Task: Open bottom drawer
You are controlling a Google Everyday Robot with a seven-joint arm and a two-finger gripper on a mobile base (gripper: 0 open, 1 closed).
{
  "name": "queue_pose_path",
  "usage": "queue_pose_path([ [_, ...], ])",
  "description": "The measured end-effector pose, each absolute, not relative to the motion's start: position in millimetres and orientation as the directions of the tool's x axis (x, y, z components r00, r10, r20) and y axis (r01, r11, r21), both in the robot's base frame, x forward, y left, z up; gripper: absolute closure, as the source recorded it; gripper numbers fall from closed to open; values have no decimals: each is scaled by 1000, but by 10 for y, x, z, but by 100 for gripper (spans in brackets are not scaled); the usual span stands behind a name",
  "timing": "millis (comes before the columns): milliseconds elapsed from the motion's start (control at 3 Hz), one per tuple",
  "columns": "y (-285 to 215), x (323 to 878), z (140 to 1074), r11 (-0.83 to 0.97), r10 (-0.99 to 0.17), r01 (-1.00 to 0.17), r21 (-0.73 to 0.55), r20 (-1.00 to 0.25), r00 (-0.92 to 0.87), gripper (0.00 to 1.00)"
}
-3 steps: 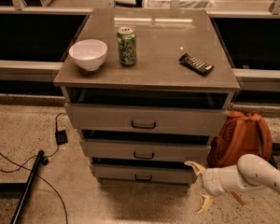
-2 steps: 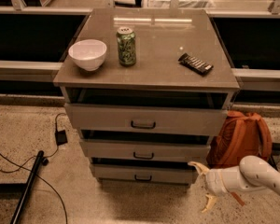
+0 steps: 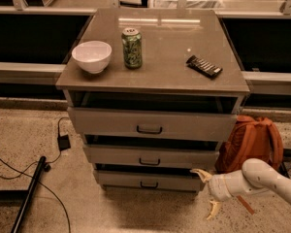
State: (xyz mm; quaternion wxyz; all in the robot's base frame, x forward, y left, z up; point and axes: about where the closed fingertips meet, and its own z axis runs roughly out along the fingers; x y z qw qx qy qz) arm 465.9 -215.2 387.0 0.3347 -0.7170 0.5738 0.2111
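The bottom drawer [image 3: 150,181] is the lowest of three grey-beige fronts in the cabinet, with a small dark bar handle [image 3: 149,184]. It stands slightly out, with a dark gap above it. My gripper [image 3: 207,192] is at the lower right, at the drawer's right end, on a white arm that comes in from the right. Its two pale yellow fingers are spread apart, one fingertip [image 3: 200,172] up by the drawer's right corner, the other lower, over the floor. It holds nothing.
On the cabinet top [image 3: 155,79] stand a white bowl [image 3: 91,56], a green can [image 3: 132,47] and a dark bar-shaped packet [image 3: 204,66]. An orange backpack [image 3: 252,142] leans right of the cabinet. Cables [image 3: 19,169] and a dark pole [image 3: 31,193] lie on the floor at left.
My gripper has shifted slightly to the left, closer to the bottom drawer's right end. The drawers look unchanged.
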Motion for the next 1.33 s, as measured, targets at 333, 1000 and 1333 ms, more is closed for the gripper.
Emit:
queue_pose_path([
  [333,-2109,4730,3357,-141,-679,-968,-207,-692,247,0],
  [1000,-2088,4810,2427,-70,-705,-974,-214,-680,200,0],
  [1333,-2040,5041,2213,-48,-730,-961,-272,-647,220,0],
])
